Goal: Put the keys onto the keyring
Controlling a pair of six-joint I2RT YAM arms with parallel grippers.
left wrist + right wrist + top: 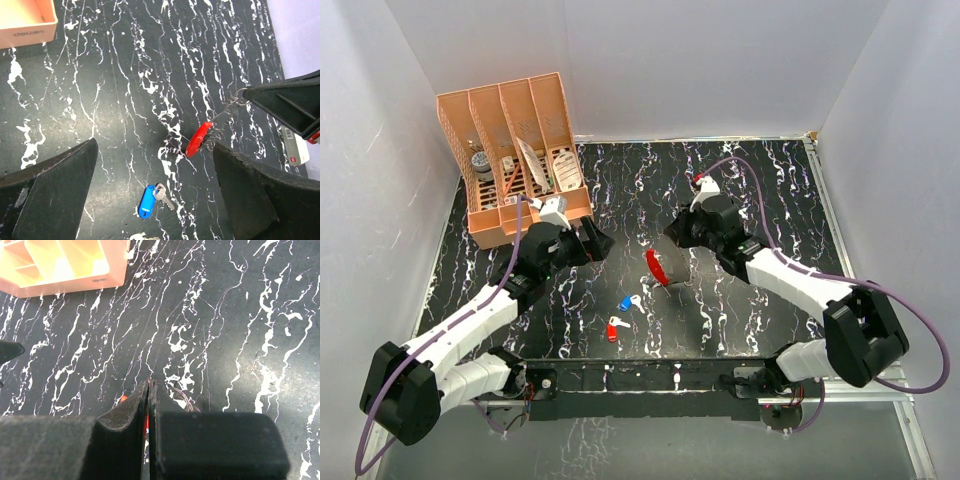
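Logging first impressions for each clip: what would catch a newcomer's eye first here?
The red strip of the keyring stands out mid-table against the black marbled table, its thin wire end apparently pinched in the shut right gripper. The blue key and red key lie loose just nearer the arms. An orange organizer fills the far left corner, with the open left gripper just in front of it.

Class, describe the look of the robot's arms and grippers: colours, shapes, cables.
The left arm and right arm have white links, black joints and a purple cable each. The left gripper and right gripper have black, wedge-shaped fingers.
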